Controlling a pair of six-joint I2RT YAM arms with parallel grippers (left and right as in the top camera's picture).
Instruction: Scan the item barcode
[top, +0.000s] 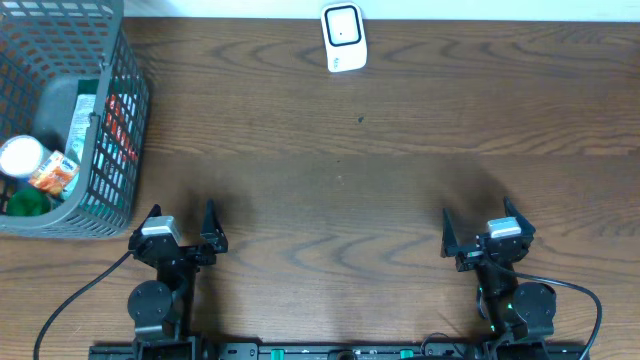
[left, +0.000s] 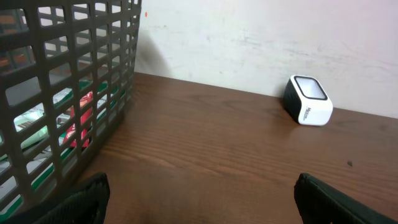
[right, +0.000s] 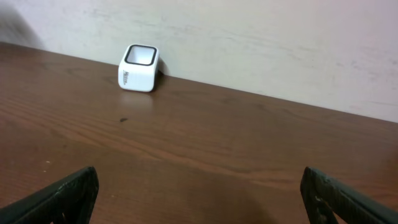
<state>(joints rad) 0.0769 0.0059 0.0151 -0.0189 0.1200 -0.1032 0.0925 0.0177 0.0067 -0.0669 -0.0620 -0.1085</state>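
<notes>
Left hand (top: 181, 212) wide open, nothing held, raised at the near edge of the tabletop (top: 340, 190), just beside the basket's near right corner. Right hand (top: 477, 214) same story: spread fully, empty, near edge on the right side, well apart from the left one.

Scanner (top: 343, 38): small white block with a dark-framed window on top. It sits at the far edge of the tabletop, roughly centre, close to the pale wall (left: 261, 37). Both wrist views see it: right of centre from the left wrist, upper left from the right wrist. Some lettering on its side, too small to read.

Items to scan are all in the grey mesh basket (top: 122, 150) at the far left of the tabletop, partly cut off by the frame. Inside:
- round white-topped container (top: 20, 155)
- orange packet (top: 55, 175) just beside it
- green item (top: 28, 203) at the near side
- pale green pack (top: 82, 115) against the right wall, with red print showing through the mesh

Left wrist view shows the same red and green through the grid. Can't make out a barcode from any view.

Basket and scanner well apart. Both hands are well short of the scanner; the left one is the closer to the basket.
</notes>
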